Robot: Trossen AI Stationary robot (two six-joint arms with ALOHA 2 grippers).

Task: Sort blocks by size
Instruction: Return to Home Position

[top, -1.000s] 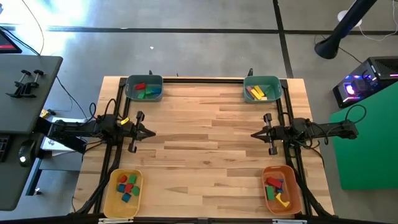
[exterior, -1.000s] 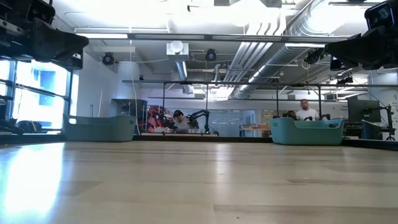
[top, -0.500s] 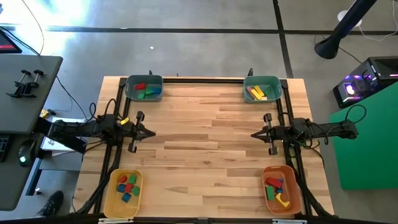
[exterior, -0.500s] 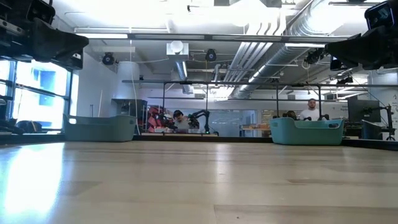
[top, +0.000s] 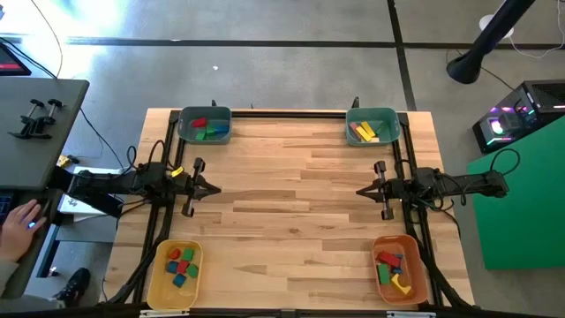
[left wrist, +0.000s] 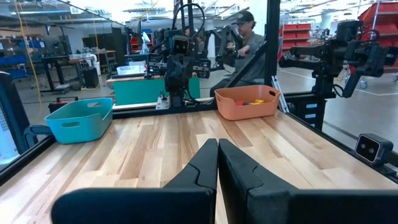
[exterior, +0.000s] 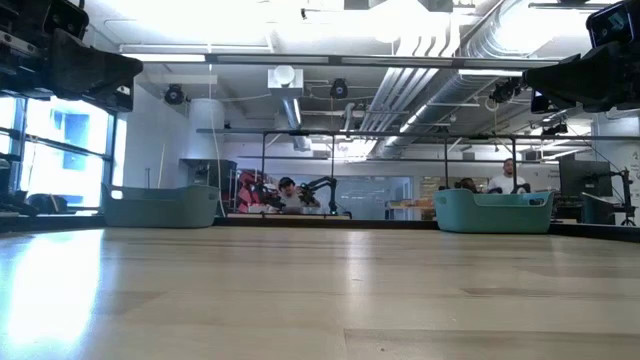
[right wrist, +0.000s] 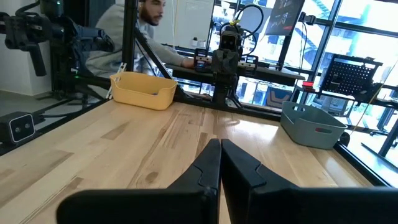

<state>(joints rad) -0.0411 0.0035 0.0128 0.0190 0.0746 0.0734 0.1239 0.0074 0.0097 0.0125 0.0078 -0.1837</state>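
Observation:
The blocks lie in four bins at the table's corners: red and green ones in the far-left teal bin, yellow and pink ones in the far-right teal bin, small red, blue and green ones in the near-left yellow bin, mixed ones in the near-right orange bin. My left gripper is shut and empty above the table's left side; it also shows in the left wrist view. My right gripper is shut and empty above the right side; it also shows in the right wrist view.
Bare wooden tabletop lies between the two grippers. A black frame runs along the table's far edge and sides. A person's hand shows at a desk left of the table, and people show in the room beyond.
Both arms have kept still. A person's hand has come into view at the desk left of the table.

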